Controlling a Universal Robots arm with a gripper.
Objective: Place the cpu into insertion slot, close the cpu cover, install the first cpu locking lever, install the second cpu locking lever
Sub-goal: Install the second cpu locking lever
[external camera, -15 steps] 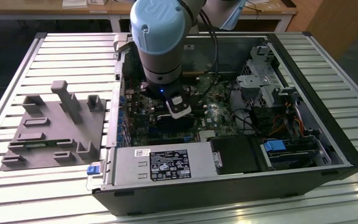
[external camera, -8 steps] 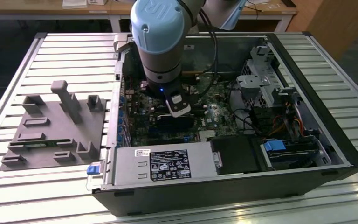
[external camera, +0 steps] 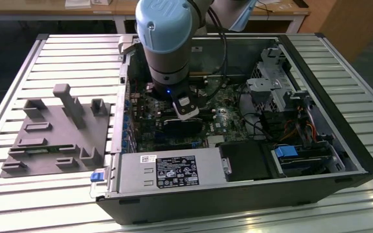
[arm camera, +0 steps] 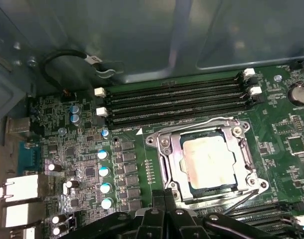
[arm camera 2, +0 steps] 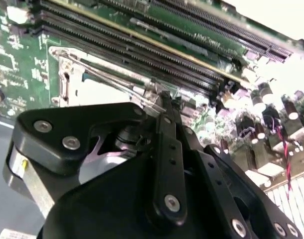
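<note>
- One gripper is working inside the open PC case, hanging just above the near edge of the insertion slot.
- Cpu is sitting flat in slot; cpu cover is lying closed over it.
- Wire locking lever is running w/ its long axis along the socket side, reaching right up to the fingertips.
- Jaw state: closed or very nearly so; can't tell if fully shut, grip on lever unconfirmed.

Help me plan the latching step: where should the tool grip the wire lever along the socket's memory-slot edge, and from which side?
Probably the wire lever's bent end, from above: its straight run stands raised at an angle, clear of the cpu cover.
</note>
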